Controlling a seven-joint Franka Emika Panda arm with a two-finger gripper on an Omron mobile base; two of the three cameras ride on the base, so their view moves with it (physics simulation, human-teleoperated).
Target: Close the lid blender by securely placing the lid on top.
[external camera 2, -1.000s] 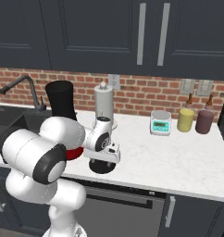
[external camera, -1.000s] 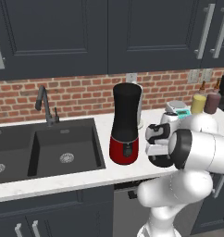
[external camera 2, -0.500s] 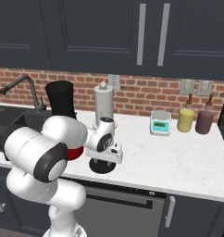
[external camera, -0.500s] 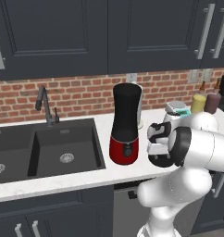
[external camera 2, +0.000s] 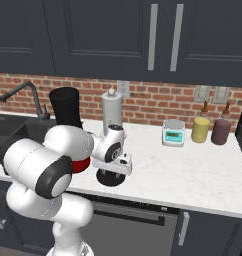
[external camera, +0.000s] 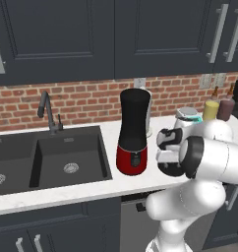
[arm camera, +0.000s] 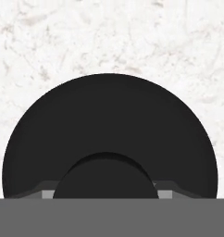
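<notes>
The white marble counter carries the blender, lid, yellow jar, maroon jar and scale.

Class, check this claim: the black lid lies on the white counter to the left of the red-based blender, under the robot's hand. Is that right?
Wrong side. In the right base view the lid lies on the counter to the right of the blender, under the hand. The rest holds.

The lid, a flat black disc with a raised knob, lies on the white counter. The blender stands upright just beside the sink, its dark jar open above its red base.
</notes>
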